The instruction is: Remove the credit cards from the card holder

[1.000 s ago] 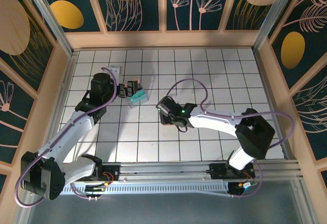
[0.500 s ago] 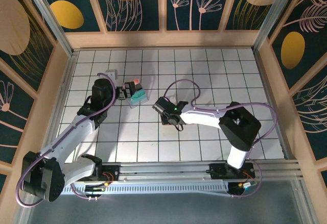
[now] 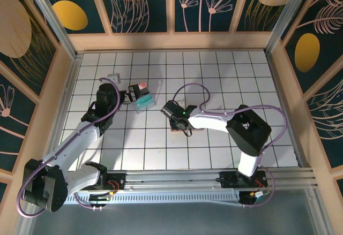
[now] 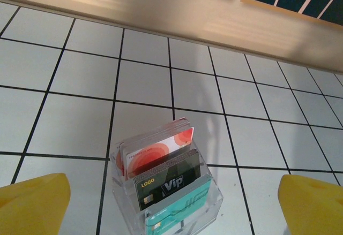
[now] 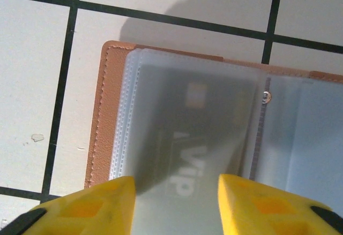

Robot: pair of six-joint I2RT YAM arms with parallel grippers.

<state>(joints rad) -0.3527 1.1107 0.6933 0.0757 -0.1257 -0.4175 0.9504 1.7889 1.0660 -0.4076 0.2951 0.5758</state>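
Observation:
The card holder (image 5: 99, 117) lies open and flat on the tiled table, tan-brown leather with clear plastic sleeves inside. A dark credit card (image 5: 187, 133) marked "Vip" sits inside the left sleeve. My right gripper (image 5: 177, 187) hovers right above that sleeve, its yellow fingers apart with nothing between them, so it is open. From above, the right gripper (image 3: 179, 122) covers most of the holder. My left gripper (image 4: 174, 184) is wide open, its yellow fingertips (image 4: 37, 203) on either side of a clear box.
The clear plastic box (image 4: 214, 203) holds upright stacks of cards: red-orange (image 4: 155, 152), black "Vip" (image 4: 169, 184) and teal (image 4: 179, 208). It stands left of centre (image 3: 143, 103). Wooden walls (image 3: 171, 41) ring the table. Bare tiles lie right of the right arm.
The right arm's elbow has swung left and the wrist has settled over the card holder, its fingers coming closer together. The left gripper shifted slightly at the clear box.

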